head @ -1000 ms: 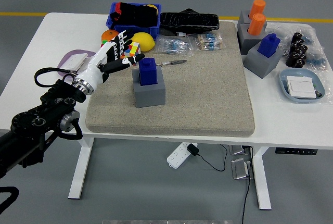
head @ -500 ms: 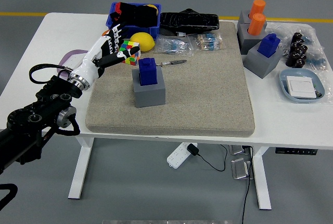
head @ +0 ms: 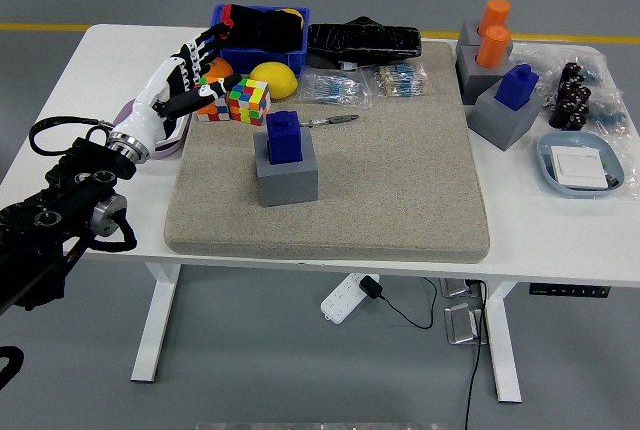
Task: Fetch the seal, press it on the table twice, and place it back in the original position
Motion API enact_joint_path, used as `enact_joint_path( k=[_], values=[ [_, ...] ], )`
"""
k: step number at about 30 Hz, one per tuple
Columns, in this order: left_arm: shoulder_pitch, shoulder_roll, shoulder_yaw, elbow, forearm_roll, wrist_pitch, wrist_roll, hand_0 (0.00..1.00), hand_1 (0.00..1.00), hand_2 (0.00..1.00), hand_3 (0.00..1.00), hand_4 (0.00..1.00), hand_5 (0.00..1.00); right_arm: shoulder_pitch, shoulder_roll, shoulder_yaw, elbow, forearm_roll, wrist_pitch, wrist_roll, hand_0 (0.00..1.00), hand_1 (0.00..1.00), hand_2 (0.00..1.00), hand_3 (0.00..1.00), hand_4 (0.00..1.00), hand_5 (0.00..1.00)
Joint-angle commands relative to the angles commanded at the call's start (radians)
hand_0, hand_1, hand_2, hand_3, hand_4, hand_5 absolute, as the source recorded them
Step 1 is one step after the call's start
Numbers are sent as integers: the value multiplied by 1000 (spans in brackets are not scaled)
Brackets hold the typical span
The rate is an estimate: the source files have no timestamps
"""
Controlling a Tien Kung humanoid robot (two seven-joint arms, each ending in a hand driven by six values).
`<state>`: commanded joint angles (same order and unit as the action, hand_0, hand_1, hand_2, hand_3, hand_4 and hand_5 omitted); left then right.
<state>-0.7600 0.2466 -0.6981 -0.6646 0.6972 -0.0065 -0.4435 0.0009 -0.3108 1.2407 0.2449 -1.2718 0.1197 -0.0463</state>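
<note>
The left hand (head: 178,90) hangs over the worktop's (head: 90,100) left part. Just right of it lies a puzzle cube (head: 248,102), with a bin (head: 262,45) behind. Farther right and nearer, the seal (head: 284,136) sits in its holder (head: 287,177) on the mat (head: 400,180).

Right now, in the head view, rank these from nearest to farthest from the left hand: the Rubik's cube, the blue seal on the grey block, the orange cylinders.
1. Rubik's cube, just right of the left hand.
2. Blue seal, mat centre-left.
3. Orange cylinders, far right corner.

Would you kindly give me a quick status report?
Left hand open, holding nothing, left of the cube. Blue seal upright in its grey holder. Nothing blocking it.
</note>
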Motion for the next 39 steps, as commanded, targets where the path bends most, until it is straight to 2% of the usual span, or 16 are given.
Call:
enact_joint_path(
  k=[17, 39],
  values=[
    [1, 32, -82, 56, -3, 2, 9, 998, 998, 998, 988, 998, 366, 2, -5, -8, 1, 3, 0, 1, 767, 674, 648, 615, 796, 486],
    [2, 34, -96, 60, -6, 14, 10, 998, 998, 998, 977, 998, 366, 0, -6, -6, 2, 3, -2, 0, 767, 674, 647, 614, 797, 486]
  ],
)
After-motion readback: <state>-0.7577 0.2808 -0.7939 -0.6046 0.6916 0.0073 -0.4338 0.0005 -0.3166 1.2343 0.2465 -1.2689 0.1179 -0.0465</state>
